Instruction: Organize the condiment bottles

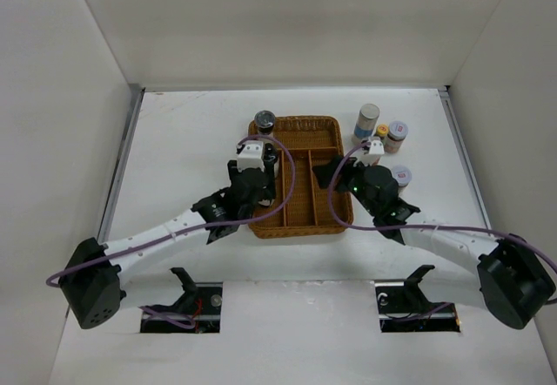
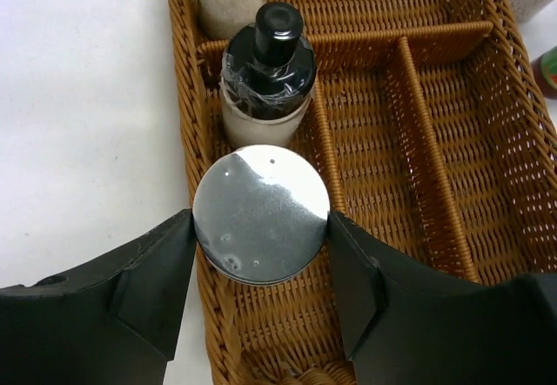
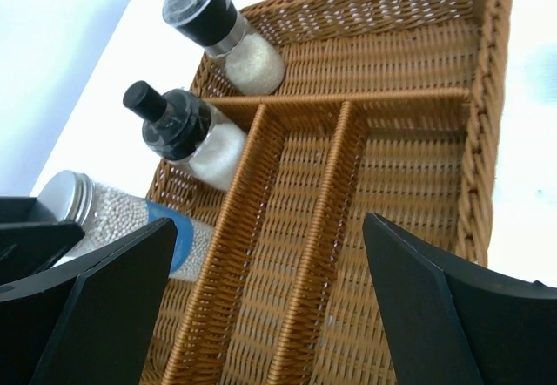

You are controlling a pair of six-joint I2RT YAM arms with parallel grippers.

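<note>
On my feed a brown wicker basket (image 1: 298, 195) sits mid-desk. Woven dividers split it into one cross compartment at the far end and three long lanes running back toward me. The desk (image 1: 191, 132) is white, and plain white walls (image 1: 287, 19) box it in on three sides.

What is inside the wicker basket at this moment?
In the basket: a dark-lidded shaker in the back section, a knob-topped grinder in the left lane, and nearer a silver-capped bottle held by the left gripper. Its cap hides whether it rests on the floor.
</note>
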